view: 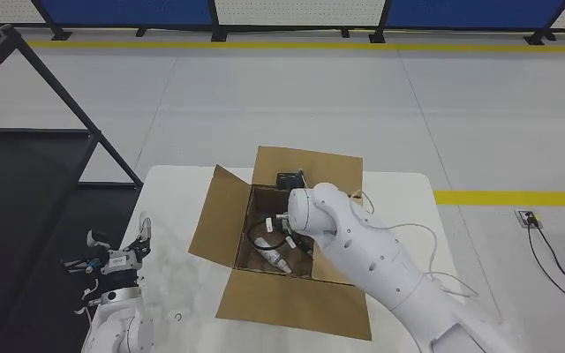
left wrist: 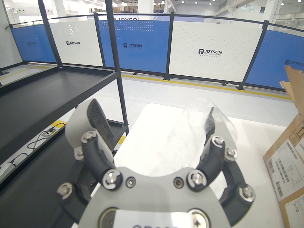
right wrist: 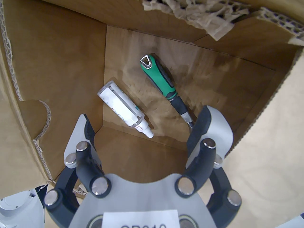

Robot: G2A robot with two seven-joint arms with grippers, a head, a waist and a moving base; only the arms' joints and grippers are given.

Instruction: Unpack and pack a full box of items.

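Cardboard flaps point(view: 210, 221) were folded outward on the box point(view: 291, 304), which stood open in the middle of the white desk point(view: 177, 199). On its floor lay a screwdriver point(right wrist: 161, 81) with a green and black handle. A white tube point(right wrist: 123, 110) lay just beside it and apart from it, both slanting toward the same corner. The right tool's own black cable point(view: 260, 234) curled near the left inner wall.

The right tool point(right wrist: 144, 113) hung inside the box above these items, fingers spread wide and gripping nothing. The screwdriver's shaft ran behind one finger point(right wrist: 204, 124); whether they touched could not be judged. The box walls stood close on all sides of this tool, and the far edge was torn and ragged.

The left tool point(left wrist: 153, 110) was well apart from the box, over the desk's near left corner, released and holding nothing firmly. Clear plastic point(left wrist: 201, 119) showed against one finger; whether it clung there could not be told. A black shelf rack point(left wrist: 47, 91) stood just beyond the desk's left edge, and bare desk lay between this tool and the box.
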